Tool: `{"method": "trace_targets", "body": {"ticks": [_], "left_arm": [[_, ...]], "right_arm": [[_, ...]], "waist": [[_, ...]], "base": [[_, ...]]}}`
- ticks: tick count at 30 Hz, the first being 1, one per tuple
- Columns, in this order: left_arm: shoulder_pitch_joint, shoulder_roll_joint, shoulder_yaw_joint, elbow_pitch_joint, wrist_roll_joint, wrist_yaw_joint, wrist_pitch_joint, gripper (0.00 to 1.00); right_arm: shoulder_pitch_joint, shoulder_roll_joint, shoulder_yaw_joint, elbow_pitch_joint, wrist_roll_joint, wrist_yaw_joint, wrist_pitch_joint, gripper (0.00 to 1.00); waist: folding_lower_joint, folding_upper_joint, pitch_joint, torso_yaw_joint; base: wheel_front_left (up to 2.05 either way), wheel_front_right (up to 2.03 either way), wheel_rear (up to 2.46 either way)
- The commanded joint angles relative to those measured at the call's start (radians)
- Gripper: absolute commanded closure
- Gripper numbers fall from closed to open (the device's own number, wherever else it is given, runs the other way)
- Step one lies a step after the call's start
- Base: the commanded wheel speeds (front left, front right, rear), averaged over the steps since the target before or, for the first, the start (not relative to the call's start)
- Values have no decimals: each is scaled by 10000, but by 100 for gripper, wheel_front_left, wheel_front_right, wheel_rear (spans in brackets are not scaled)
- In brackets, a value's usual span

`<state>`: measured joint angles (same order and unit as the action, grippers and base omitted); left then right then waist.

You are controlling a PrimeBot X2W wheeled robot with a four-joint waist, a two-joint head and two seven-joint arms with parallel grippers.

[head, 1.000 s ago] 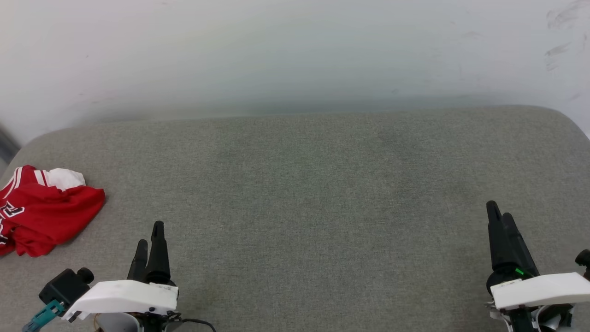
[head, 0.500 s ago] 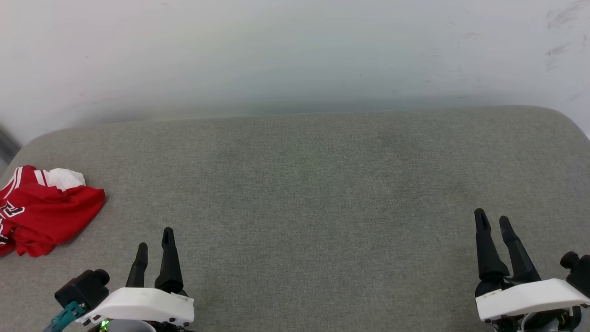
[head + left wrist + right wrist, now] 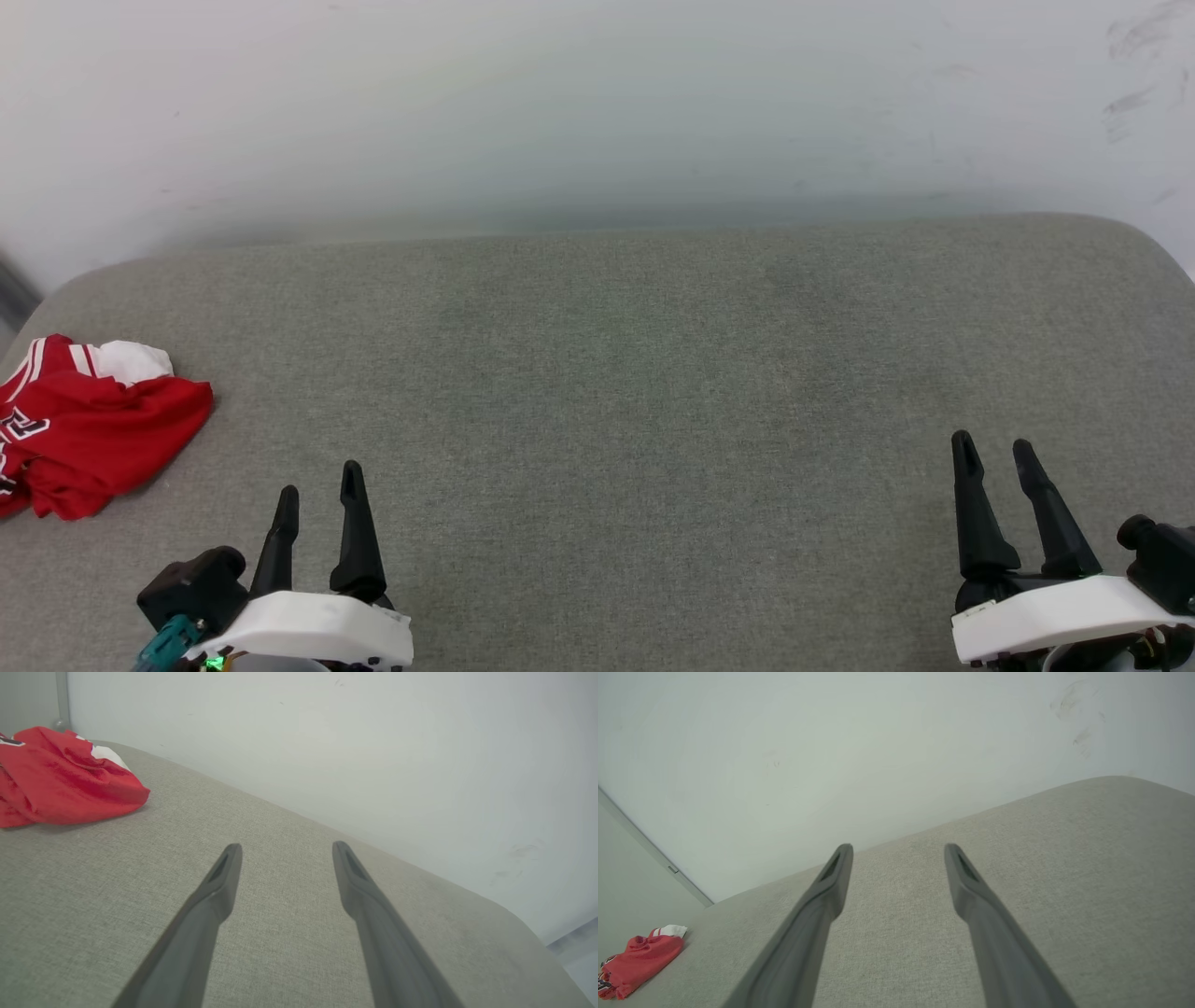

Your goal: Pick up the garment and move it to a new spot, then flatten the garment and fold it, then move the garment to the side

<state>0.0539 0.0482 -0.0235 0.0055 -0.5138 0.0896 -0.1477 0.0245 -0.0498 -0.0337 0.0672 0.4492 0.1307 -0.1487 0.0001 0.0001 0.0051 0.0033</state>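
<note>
- The red jersey [image 3: 93, 425] lies in a crumpled heap on the grey fabric-covered table [image 3: 616, 373], at the table's left end near its rounded far corner.
- A white sleeve with red-striped trim shows at the far side of the heap. A bit of black, white-outlined lettering shows where the head view's left edge cuts the jersey off.
- The left claw [image 3: 319, 481] is over the table's near-left part. It is released, its two dark fingers spread with only bare table fabric between them.
- In the left wrist view the jersey [image 3: 65, 784] sits to the left of the left claw, apart from both fingers.
- The right claw [image 3: 991, 443] is over the table's near-right part, well apart from the jersey. It is also released, its fingers parted and holding nothing.
- A pale wall [image 3: 597, 112] rises right behind the table's far edge, with dark scuff marks above the table's right end.
</note>
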Motion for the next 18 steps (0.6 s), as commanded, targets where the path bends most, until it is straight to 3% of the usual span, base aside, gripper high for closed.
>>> {"method": "trace_targets", "body": {"ticks": [1,18], "left_arm": [[0,22,-41,-151,311,62,-104,0],[324,24,-312,-294,1762,175,-526,0]], "right_arm": [[29,-13,11,-163,-284,0,-97,0],[233,-11,94,-464,-1857,0,-492,0]], "waist": [[-1,-1,0,-4],[-1,-1,34,-7]], "base": [[0,0,0],[0,0,0]]}}
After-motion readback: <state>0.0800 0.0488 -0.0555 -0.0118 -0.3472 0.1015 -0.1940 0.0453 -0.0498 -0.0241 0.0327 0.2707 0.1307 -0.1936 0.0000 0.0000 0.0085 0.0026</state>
